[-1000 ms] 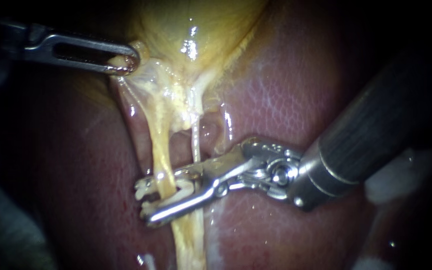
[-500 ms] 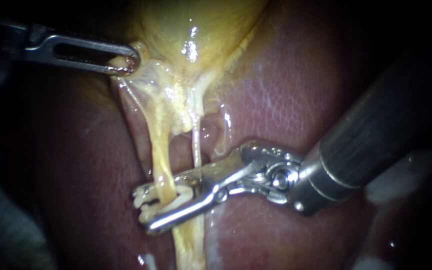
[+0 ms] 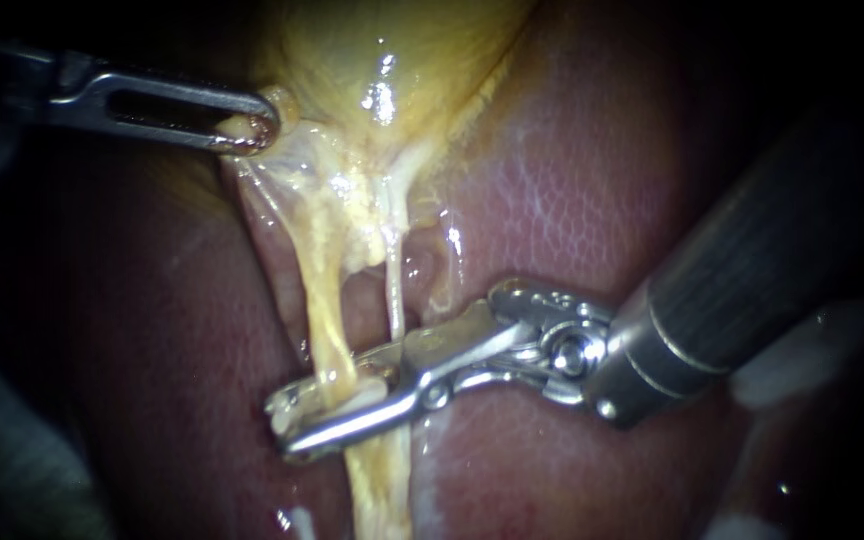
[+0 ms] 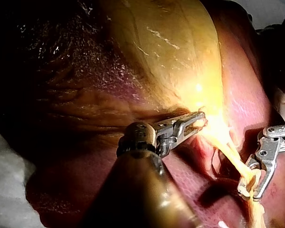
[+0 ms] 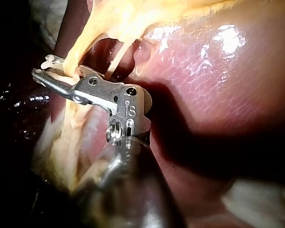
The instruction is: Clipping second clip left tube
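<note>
The gallbladder [image 3: 392, 60] hangs yellow at the top, and two tubes run down from it. The thick left tube [image 3: 324, 320] passes between the jaws of my right instrument [image 3: 282, 425], which comes in from the right. A white clip [image 3: 362, 393] sits in those jaws around the tube, and they are partly closed on it. The thin right tube [image 3: 393, 290] passes behind the jaws and runs on below them. My left instrument [image 3: 252, 125] is shut on gallbladder tissue at the upper left. The right wrist view shows the clip [image 5: 52, 60] still open around the tube.
Dark red liver [image 3: 572, 200] lies around and under the tubes. White gauze [image 3: 782, 360] shows behind the right shaft. A small white piece [image 3: 294, 520] lies beside the left tube at the lower edge.
My right instrument's jaws have closed further, narrowing the white clip around the left tube. The left instrument has held still.
</note>
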